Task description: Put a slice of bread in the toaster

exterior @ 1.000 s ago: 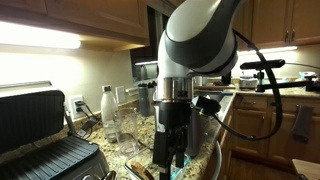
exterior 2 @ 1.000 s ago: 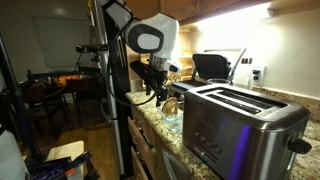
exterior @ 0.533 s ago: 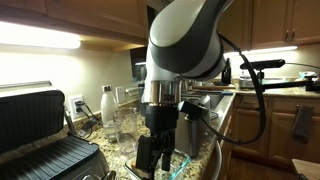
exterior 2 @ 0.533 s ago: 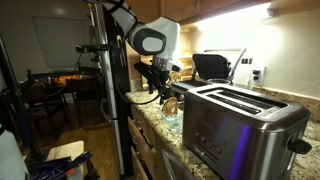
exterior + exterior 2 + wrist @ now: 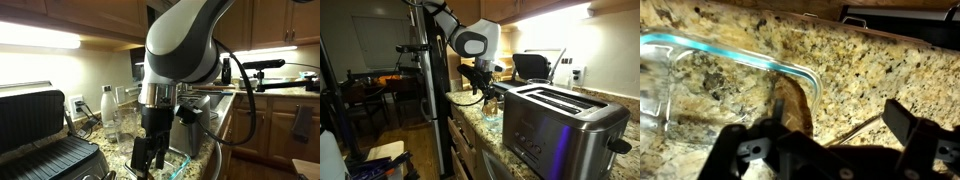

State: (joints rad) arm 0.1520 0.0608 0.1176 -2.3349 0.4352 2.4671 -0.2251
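- Slice of bread point(image 5: 792, 102): seen in wrist view and an exterior view. Thin tan-brown piece inside the glass dish point(image 5: 700, 50), close to its rounded corner. Looks tilted against the dish wall, but can't say for sure. Not in the toaster.
- Ext. views: can pick out the bread in only one.
- Gripper point(image 5: 825, 140): released. In wrist view the two dark fingers point(image 5: 902, 125) stand well apart w/ nothing between them. Bread sits just beyond the fingers, no contact visible.
- In an exterior view the gripper point(image 5: 150, 160) points down, low over the counter, beside the dish edge point(image 5: 190, 160).
- Toaster point(image 5: 560, 125): clearest in an exterior view, where it fills the foreground. Boxy brushed steel w/ rounded edges, two long slots on top, dark knob at one end. Gripper is near its far end, apart from it. Not in wrist view.
- Dish: clear glass, smooth, raised rim, rounded corners; granite shows through it.
- Counter point(image 5: 880, 60): speckled granite in tan, brown and black, glossy.
- Arm point(image 5: 180, 45): big rounded white-and-grey shell w/ black cables.
- Contact grill point(image 5: 45, 150): black ribbed plates, lid propped open, at the frame edge in an exterior view.
- White bottle point(image 5: 107, 104) and clear glasses stand by the wall behind the gripper.
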